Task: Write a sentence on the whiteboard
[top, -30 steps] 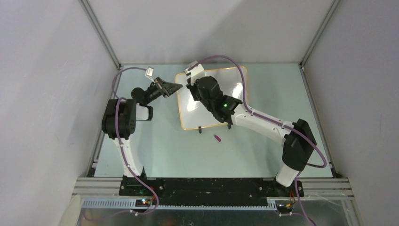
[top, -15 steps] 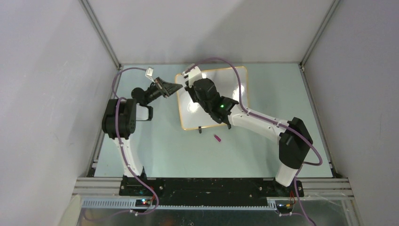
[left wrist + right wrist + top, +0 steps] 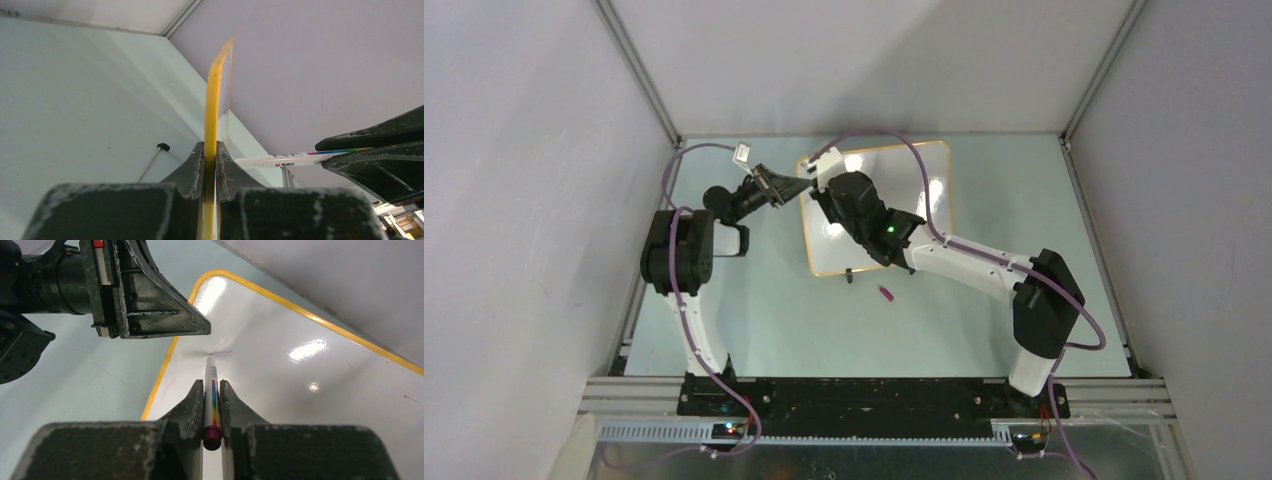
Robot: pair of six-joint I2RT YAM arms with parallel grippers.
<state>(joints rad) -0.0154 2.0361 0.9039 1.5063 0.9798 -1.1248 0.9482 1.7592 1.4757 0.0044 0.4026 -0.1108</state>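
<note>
The table (image 3: 754, 310) is a pale green, matte slab that fills the floor between three grey walls. The whiteboard (image 3: 894, 165) sits on its far middle part, slightly skewed, with a black foot (image 3: 851, 274) at its near edge. It does not lie flat. A small purple cap (image 3: 887, 293) lies on the bare surface just nearer than that edge, not touching it

**Both hands meet at the whiteboard's far-left corner**

The orange-framed whiteboard (image 3: 919, 175) sits on the pale counter (image 3: 754, 320), toward 12 o'clock from its middle. The left hand (image 3: 802, 187) reaches in from 9 o'clock and touches the board's edge near its 10 o'clock corner. The right hand (image 3: 821, 192) hangs over that corner. A small pink piece (image 3: 887, 294) lies at the board's 6 o'clock, near a black clip foot (image 3: 851, 275).
</note>
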